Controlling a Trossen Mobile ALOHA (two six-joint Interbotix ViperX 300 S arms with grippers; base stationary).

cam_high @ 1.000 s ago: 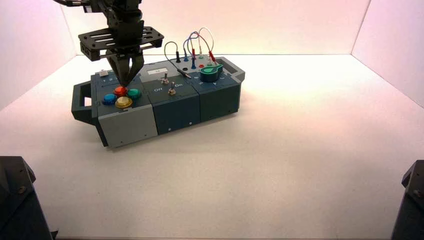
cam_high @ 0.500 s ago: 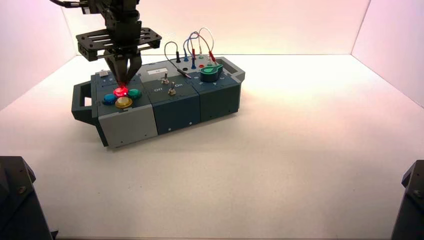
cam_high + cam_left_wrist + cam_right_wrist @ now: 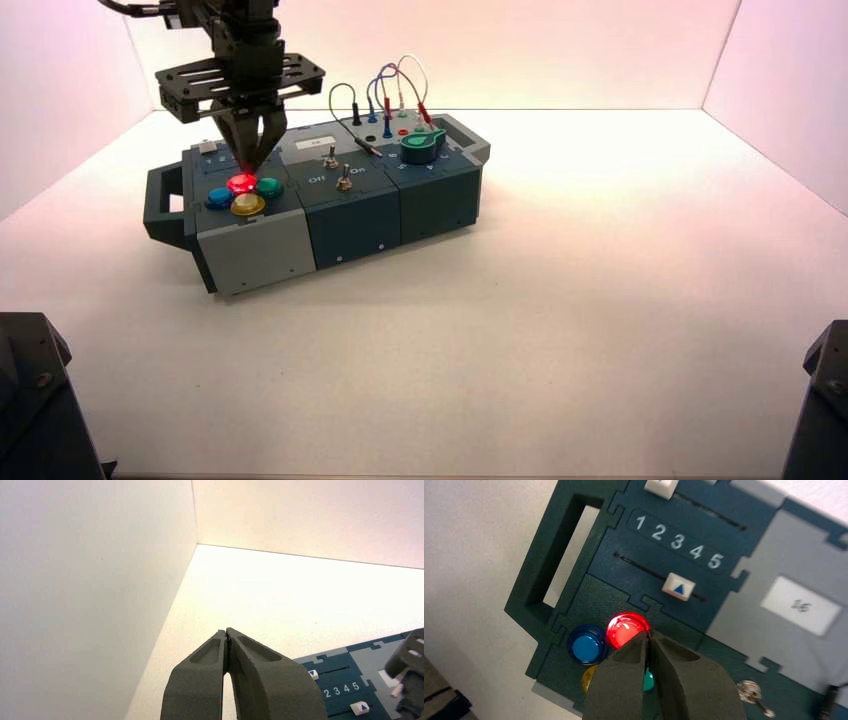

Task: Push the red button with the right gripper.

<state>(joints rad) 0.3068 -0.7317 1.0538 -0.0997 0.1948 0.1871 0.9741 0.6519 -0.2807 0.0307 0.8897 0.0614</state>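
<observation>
White desk [image 3: 520,350]: toward its far left corner, my clenched right gripper [image 3: 246,170] meets the glowing red domed button [image 3: 241,184] on the box's [image 3: 255,258] left panel. Pressing looks achieved; lifting off remains. My left gripper [image 3: 226,631], closed, is parked clear of the box.

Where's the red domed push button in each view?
High view: on the box's left part, under the right gripper's fingertips; red domed push button, lit.
Left wrist view: not in it.
Right wrist view: just left of centre, beside the fingertips.
Shared landmark: white square slider cap with blue triangle, both wrist views.
</observation>
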